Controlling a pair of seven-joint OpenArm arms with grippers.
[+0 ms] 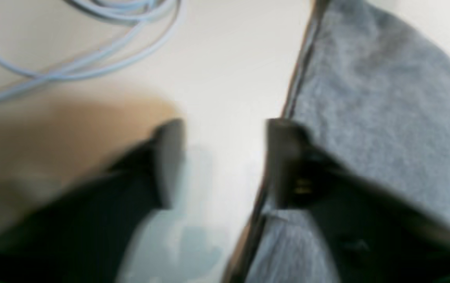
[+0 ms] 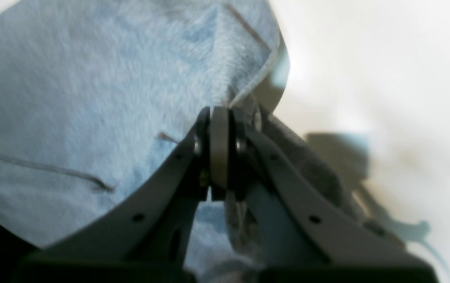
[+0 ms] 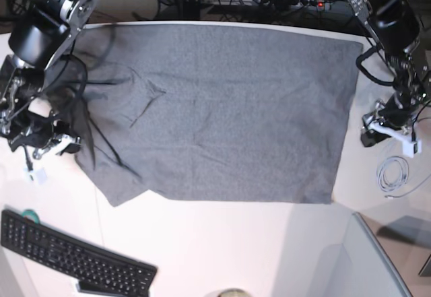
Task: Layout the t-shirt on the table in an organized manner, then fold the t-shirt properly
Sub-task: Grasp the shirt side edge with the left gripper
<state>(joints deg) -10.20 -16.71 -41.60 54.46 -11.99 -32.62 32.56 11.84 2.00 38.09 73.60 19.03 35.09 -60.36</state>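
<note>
The heather-grey t-shirt (image 3: 236, 108) lies spread over the white table (image 3: 236, 243), mostly flat, with creases and a bunched sleeve at its left side. At that left edge my right gripper (image 3: 48, 141) is shut; in the right wrist view its jaws (image 2: 219, 149) pinch a fold of the t-shirt (image 2: 91, 98) by the hem. My left gripper (image 3: 389, 132) stands just off the shirt's right edge. Its fingers (image 1: 225, 157) are open over bare table (image 1: 229, 59), the right one against the edge of the t-shirt (image 1: 386, 98), nothing between them.
A black keyboard (image 3: 74, 260) lies at the front left. A coiled pale cable (image 3: 394, 176) rests beside the left gripper and also shows as cable (image 1: 83, 63). A grey panel (image 3: 357, 263) stands at the front right. Cables and a power strip run behind the table.
</note>
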